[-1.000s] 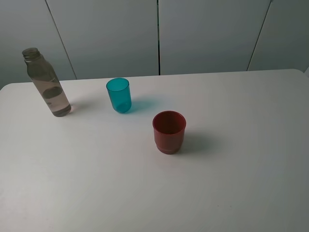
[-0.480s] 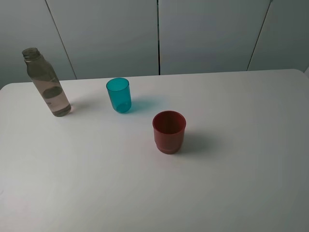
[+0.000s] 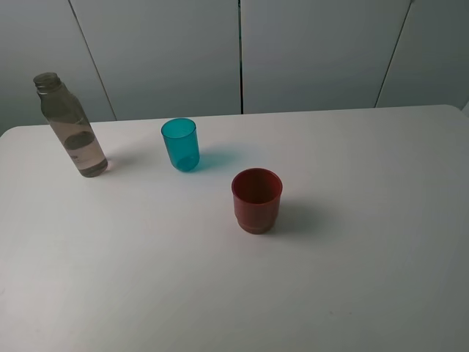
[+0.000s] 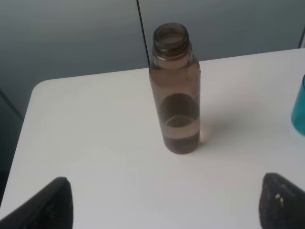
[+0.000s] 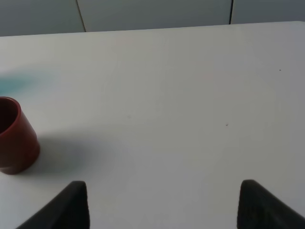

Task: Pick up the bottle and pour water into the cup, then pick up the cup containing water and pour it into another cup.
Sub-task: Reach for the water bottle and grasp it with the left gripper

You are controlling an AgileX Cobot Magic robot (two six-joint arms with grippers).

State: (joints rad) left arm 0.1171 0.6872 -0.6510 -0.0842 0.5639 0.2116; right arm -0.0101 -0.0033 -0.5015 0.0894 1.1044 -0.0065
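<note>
The tall tinted bottle [image 3: 72, 127] stands uncapped at the table's far left, about a third full; the left wrist view shows it [image 4: 176, 90] upright straight ahead. The teal cup [image 3: 180, 144] stands right of it, its edge [image 4: 300, 107] showing in the left wrist view. The dark red cup [image 3: 256, 199] stands near the middle; it also shows in the right wrist view [image 5: 14, 136]. My left gripper [image 4: 167, 202] is open, short of the bottle. My right gripper [image 5: 162, 205] is open over bare table, right of the red cup. Neither gripper shows in the exterior view.
The white table [image 3: 352, 257] has a rounded far-left corner [image 4: 43, 88] well to the left of the bottle. Grey wall panels [image 3: 315, 51] stand behind the table's far edge.
</note>
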